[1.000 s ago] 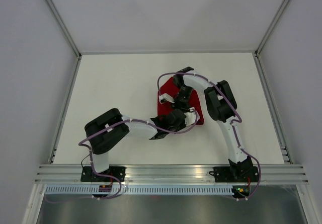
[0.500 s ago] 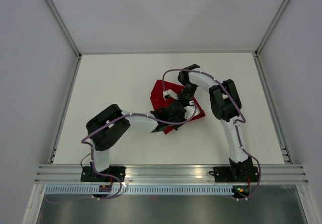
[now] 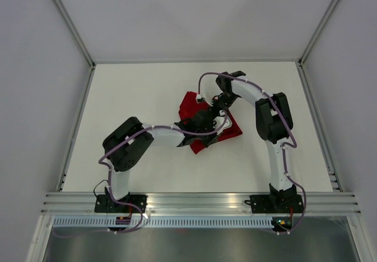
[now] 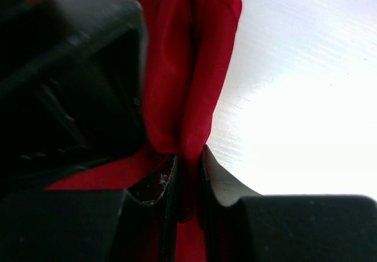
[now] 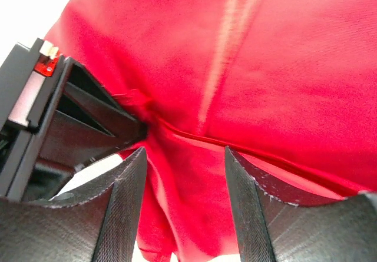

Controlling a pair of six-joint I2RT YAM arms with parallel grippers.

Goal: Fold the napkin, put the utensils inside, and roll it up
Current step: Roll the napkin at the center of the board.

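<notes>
A raised fold of the napkin (image 4: 189, 91) is pinched between the narrowed jaws of the left gripper (image 4: 189, 176). The napkin is bunched near the middle of the table (image 3: 129, 97). Just beyond, the right gripper (image 5: 184, 182) is held spread wide over it, gripping nothing.

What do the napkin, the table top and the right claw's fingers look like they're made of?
The napkin: thin cloth, matte red; it creases and bunches softly. The table: probably a white plastic sheet, slightly glossy, with fine parallel ridges. The right claw has black fingers, likely moulded or printed plastic, with a fine ribbed texture on their faces.
</notes>
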